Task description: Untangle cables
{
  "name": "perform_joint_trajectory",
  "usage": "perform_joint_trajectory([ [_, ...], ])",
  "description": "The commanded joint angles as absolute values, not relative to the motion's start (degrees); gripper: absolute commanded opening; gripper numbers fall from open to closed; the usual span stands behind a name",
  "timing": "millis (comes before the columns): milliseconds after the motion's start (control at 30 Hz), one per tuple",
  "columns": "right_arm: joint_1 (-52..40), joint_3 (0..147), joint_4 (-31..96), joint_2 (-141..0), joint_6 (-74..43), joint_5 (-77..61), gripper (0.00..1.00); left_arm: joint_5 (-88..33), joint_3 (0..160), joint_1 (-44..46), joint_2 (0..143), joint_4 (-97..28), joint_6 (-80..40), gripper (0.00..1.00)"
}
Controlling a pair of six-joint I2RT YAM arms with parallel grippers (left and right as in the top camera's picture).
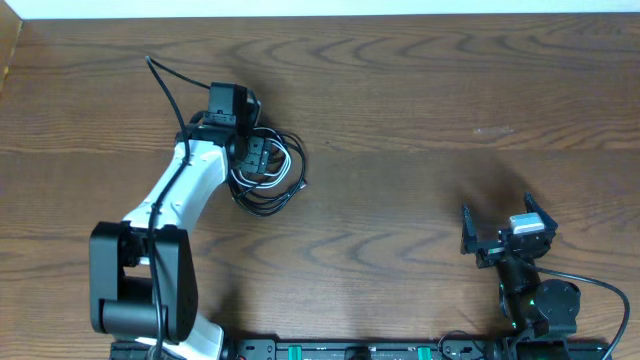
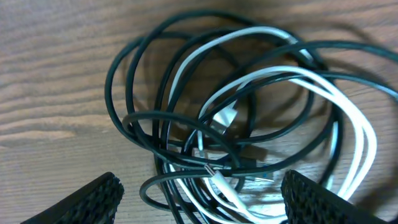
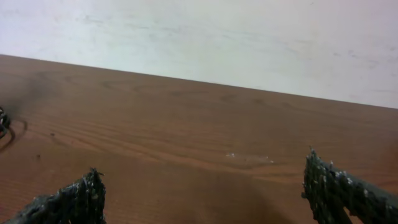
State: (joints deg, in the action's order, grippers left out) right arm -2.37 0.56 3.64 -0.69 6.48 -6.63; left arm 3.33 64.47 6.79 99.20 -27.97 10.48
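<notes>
Nearest, on the right, the right claw (image 3: 205, 202) hovers over the worktop (image 1: 420, 95) with its fingers (image 3: 71, 202) spread wide and nothing between them. It sits well apart from the work, probably to leave the other arm room. Farther back and left of centre, the cables (image 1: 275, 172) lie in one loose heap on the wood. Several black cords (image 2: 118, 81) loop through and over a white cord (image 2: 357, 134), and what looks like a small white plug (image 2: 225, 117) sits near the middle of the knot. The left claw (image 2: 200, 196) hangs just above the left side of that heap, spread and gripping nothing. That pose suits choosing a single strand to pull free; none is separated yet.
</notes>
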Motion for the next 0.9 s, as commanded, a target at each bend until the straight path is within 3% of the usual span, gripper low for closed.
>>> perform_joint_trajectory([
  [0,-2.1,0.3,3.7,-0.4,4.7,-7.4,0.99,3.5,65.9,4.1,100.0,-28.2,10.0,0.82],
  [167,-2.1,0.3,3.7,-0.4,3.2,-7.5,0.99,2.6,65.9,0.3,100.0,-28.8,10.0,0.82],
  [333,-2.1,0.3,3.7,-0.4,3.2,-7.5,0.99,-11.5,65.5,-2.0,100.0,-30.5,15.9,0.82],
  [867,-2.1,0.3,3.7,-0.4,3.2,-7.5,0.99,-10.8,63.8,-3.2,100.0,-31.2,24.5,0.82],
])
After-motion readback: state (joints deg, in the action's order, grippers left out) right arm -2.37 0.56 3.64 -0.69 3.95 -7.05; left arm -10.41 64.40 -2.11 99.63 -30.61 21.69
